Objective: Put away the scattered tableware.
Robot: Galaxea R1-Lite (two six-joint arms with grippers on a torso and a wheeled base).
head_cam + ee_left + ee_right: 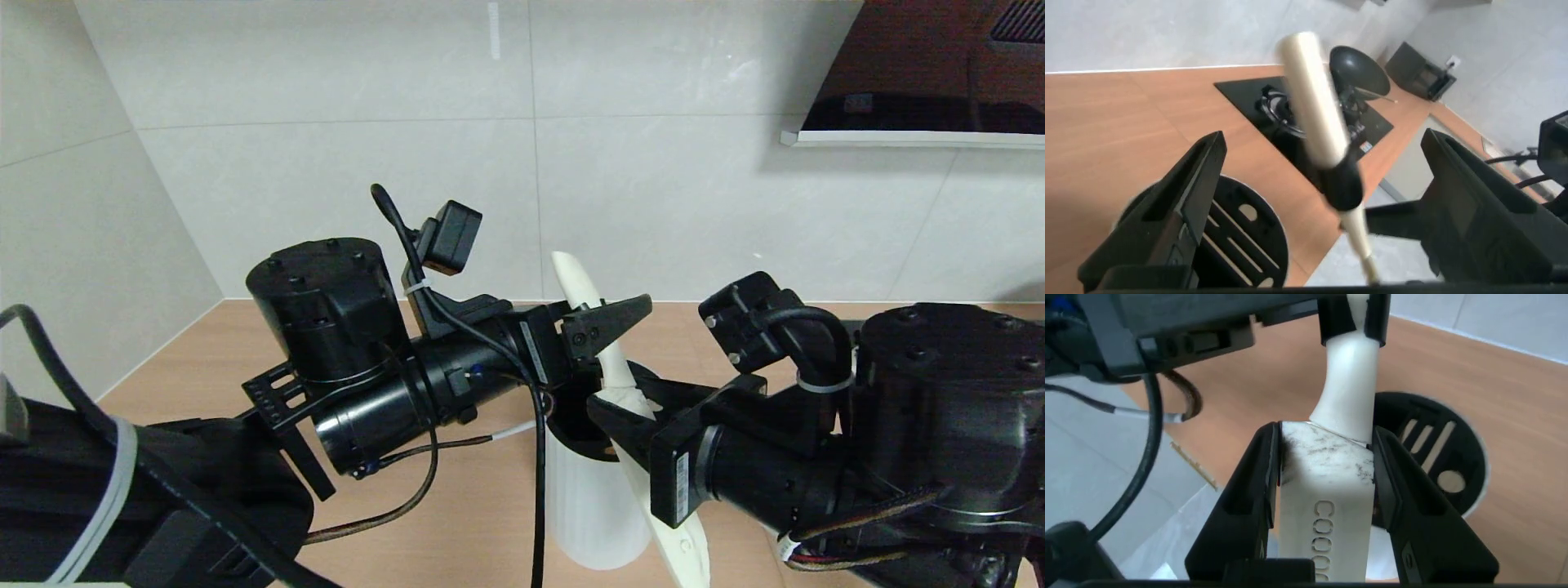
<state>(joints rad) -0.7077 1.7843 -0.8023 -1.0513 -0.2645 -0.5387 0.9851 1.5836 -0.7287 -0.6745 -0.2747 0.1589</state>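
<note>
A cream-white spatula (571, 282) stands tilted over the wooden counter. My right gripper (629, 400) is shut on its flat printed part (1331, 506), one finger pressed on each side. My left gripper (608, 322) is higher up on the handle (1315, 106). It is open, with a finger well clear on either side of the handle. Below both grippers stands a white cylindrical holder (584, 498) with a black slotted lid (1437, 449). The spatula's lower end (686, 555) hangs beside the holder, outside it.
A black cooktop (1249, 90) with a dark pan (1360, 69) lies farther along the counter. A range hood (922, 73) hangs at the upper right against the tiled wall. Bare counter (457, 523) lies left of the holder.
</note>
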